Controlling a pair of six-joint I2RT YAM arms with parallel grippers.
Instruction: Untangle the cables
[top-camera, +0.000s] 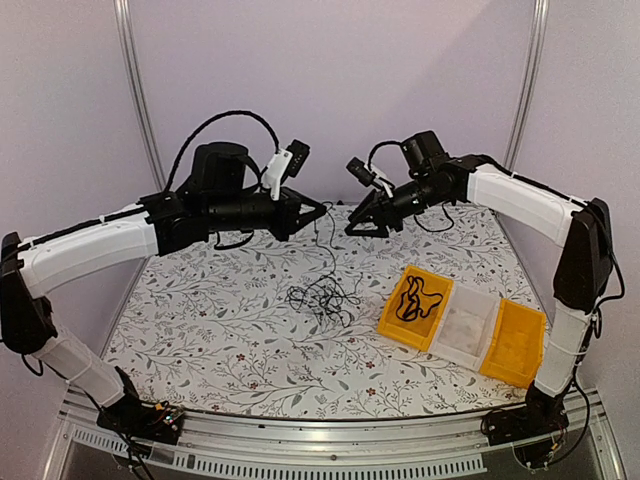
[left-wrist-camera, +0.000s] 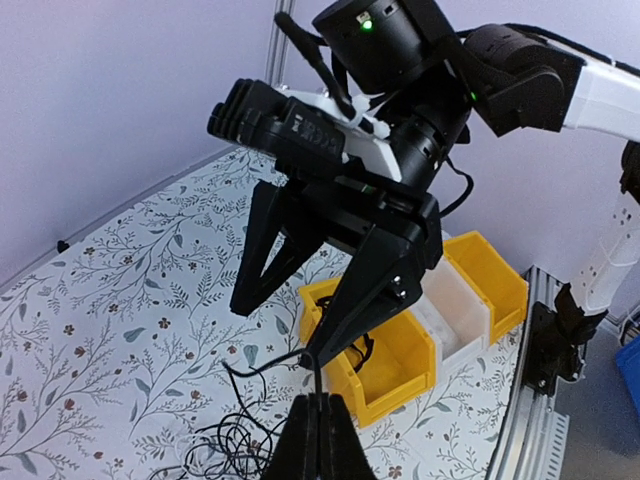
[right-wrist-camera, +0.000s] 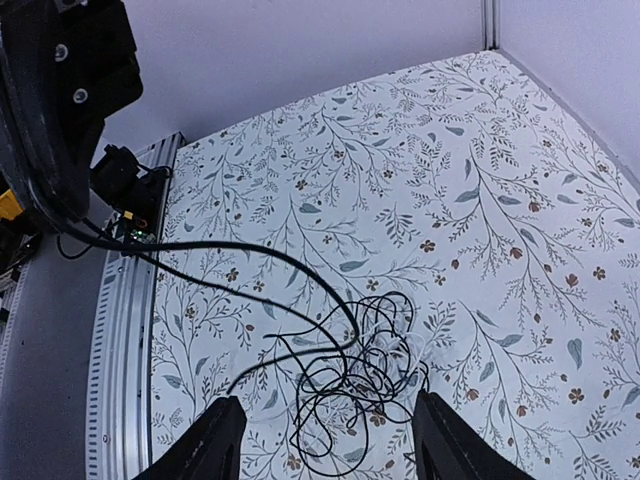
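The cables (top-camera: 322, 295) lie in a loose tangle on the flowered table, mostly black with a thin white one (right-wrist-camera: 392, 322) among them. My left gripper (top-camera: 320, 210) is high above the tangle, shut on one black cable (left-wrist-camera: 322, 385) that hangs down to the heap (left-wrist-camera: 215, 440). The pinched jaws of my left gripper (left-wrist-camera: 320, 400) show in the left wrist view. My right gripper (top-camera: 362, 224) is open just to the right, a little lower. One fingertip (left-wrist-camera: 318, 352) stands right by the lifted strand; contact cannot be told. In its own view my right gripper (right-wrist-camera: 330, 450) is empty, with the tangle (right-wrist-camera: 370, 370) far below.
Three bins stand in a row at the right front: a yellow bin (top-camera: 399, 322) holding a coiled black cable (top-camera: 418, 297), a clear bin (top-camera: 468, 325) and another yellow bin (top-camera: 515, 343). The metal rail (top-camera: 300, 440) runs along the near edge. Walls close the back and sides.
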